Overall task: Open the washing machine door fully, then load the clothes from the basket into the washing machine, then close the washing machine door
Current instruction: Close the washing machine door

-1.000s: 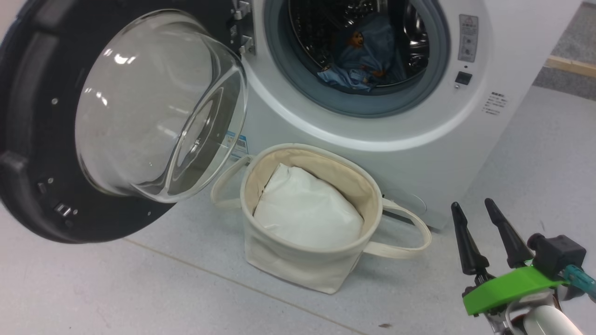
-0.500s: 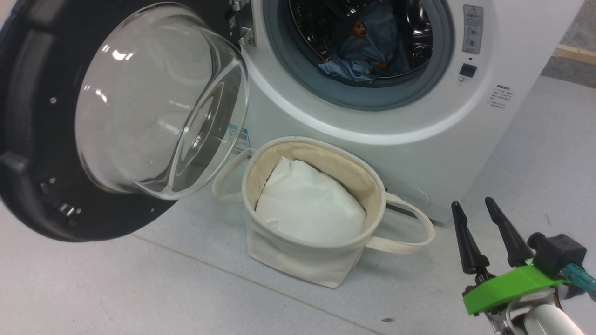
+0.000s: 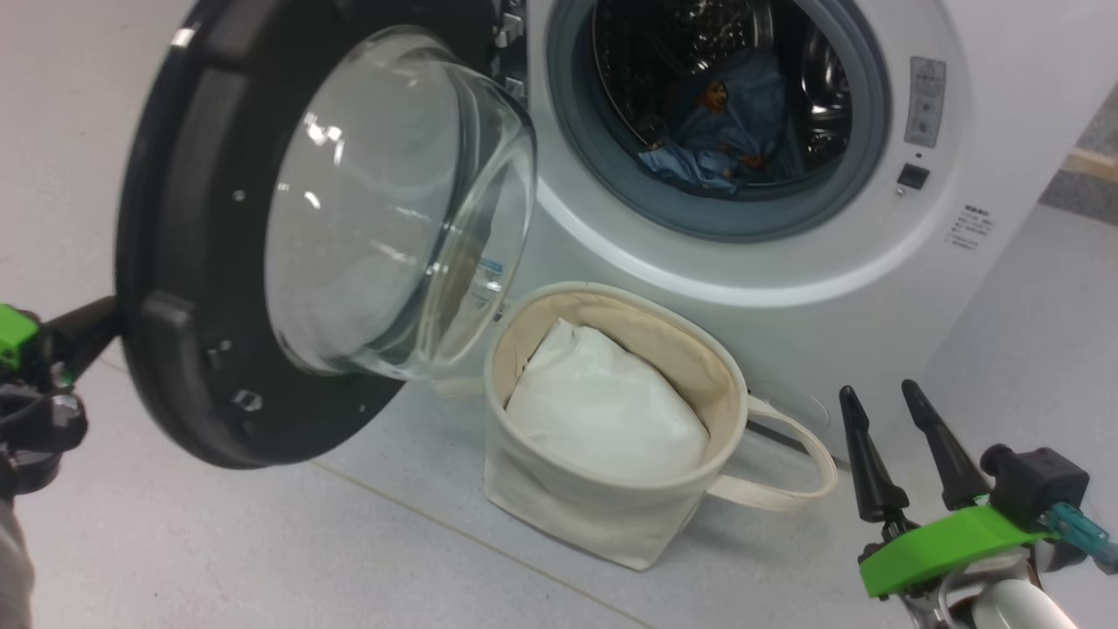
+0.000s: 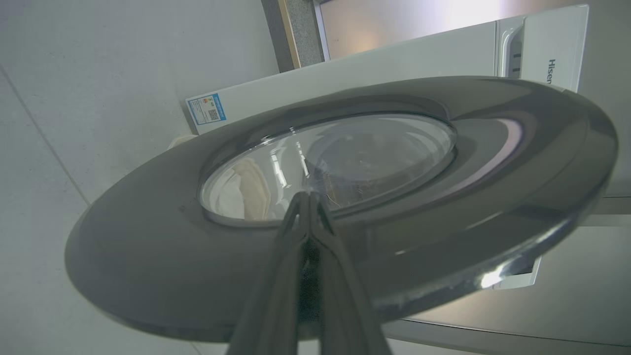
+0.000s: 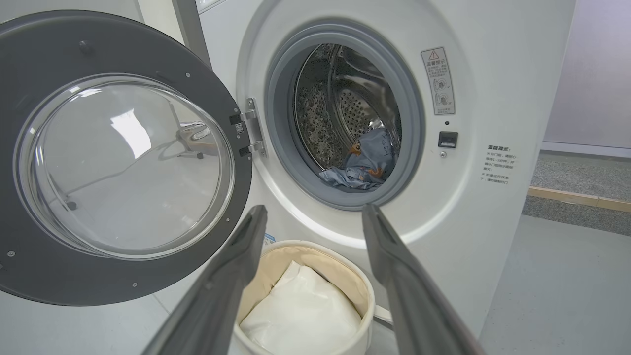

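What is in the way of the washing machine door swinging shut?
The clothes lie inside the drum, so nothing visible blocks its mouth. The basket stands below, close to the glass bowl of the washing machine door; whether the door clears it is unclear.

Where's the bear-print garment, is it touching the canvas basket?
Apart. The right wrist view shows the clothes inside the washing machine, with its white front between them and the basket.

Your head view looks forward and down on the washing machine (image 3: 786, 288). Your left wrist view sits close to the washing machine door (image 4: 148, 256), facing its outer side. Your right wrist view faces the front from lower down and shares the basket (image 5: 345, 276) with the head view.
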